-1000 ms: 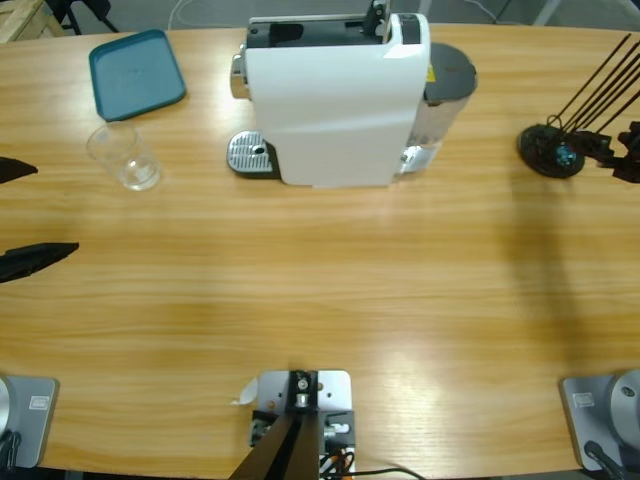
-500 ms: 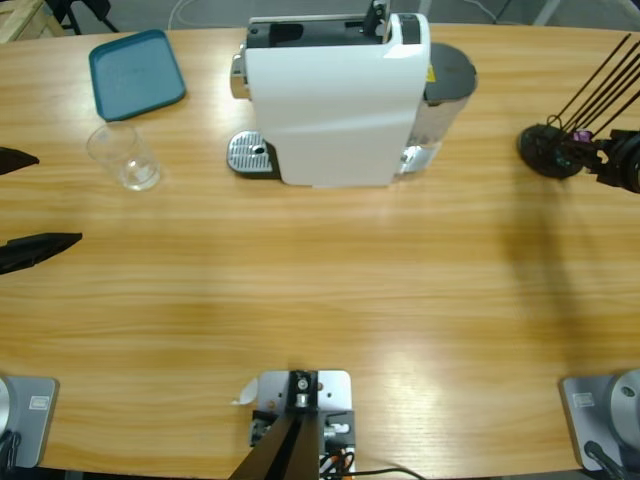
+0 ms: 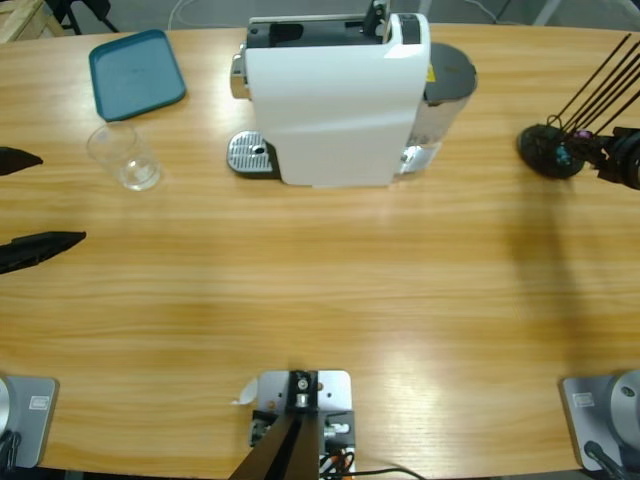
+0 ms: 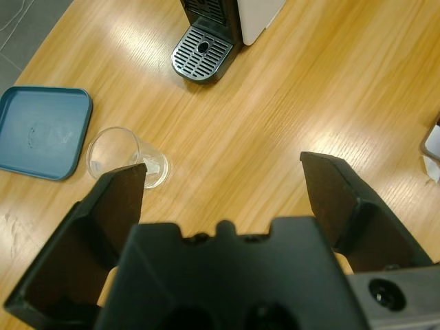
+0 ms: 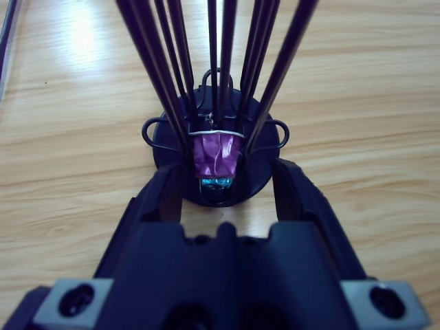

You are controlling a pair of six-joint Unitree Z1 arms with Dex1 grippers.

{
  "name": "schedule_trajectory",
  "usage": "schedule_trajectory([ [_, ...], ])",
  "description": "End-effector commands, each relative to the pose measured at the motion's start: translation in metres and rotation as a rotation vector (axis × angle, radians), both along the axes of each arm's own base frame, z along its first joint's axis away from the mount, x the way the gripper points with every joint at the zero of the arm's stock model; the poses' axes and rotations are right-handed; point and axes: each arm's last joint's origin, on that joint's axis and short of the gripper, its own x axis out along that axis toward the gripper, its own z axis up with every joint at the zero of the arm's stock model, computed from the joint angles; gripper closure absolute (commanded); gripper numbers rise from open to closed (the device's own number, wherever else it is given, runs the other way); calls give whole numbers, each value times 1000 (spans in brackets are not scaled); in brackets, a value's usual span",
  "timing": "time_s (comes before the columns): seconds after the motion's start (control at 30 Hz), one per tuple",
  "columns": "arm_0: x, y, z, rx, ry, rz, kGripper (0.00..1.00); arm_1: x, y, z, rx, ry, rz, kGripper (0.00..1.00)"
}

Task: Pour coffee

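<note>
— At the left edge of the high view, what is the left gripper (image 3: 25,205) doing?

— Its jaws stand wide apart over bare table (image 3: 300,290), holding nothing. A clear glass (image 3: 124,156) stands just up and right of it, beside a blue tray (image 3: 135,72) in the upper left.

— And the coffee?

— I cannot make out any liquid in the glass. The white coffee machine (image 3: 335,100) sits at top centre, its drip grate (image 3: 250,154) on its left side, well apart from the gripper.

— Room to move?

— The whole middle of the table is open wood.

— The right side?

— The right gripper (image 5: 227,182) is at the right edge, jaws apart on either side of a black stand (image 5: 218,155) with a purple capsule (image 5: 216,155), not clamped on it.
</note>
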Motion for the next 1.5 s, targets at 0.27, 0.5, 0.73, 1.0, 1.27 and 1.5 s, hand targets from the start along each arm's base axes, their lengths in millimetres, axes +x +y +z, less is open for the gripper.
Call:
schedule_trajectory([
  [0.27,2,0,-12,19,35,27,32,-3,-3,-14,-4,51,6,660],
  [0.5,2,0,-12,20,30,31,32,-1,-3,-15,-4,54,6,795],
  [0.73,0,2,-12,13,27,33,35,2,-3,-18,-9,55,15,910],
  [1.0,-5,8,-15,2,27,40,36,0,-2,-13,-3,23,39,1000],
  [1.27,-9,12,-20,-4,38,50,36,-17,-4,24,-25,-33,52,1000],
  [1.5,-10,12,-24,-10,33,51,35,-15,-4,84,-46,-128,61,1000],
])
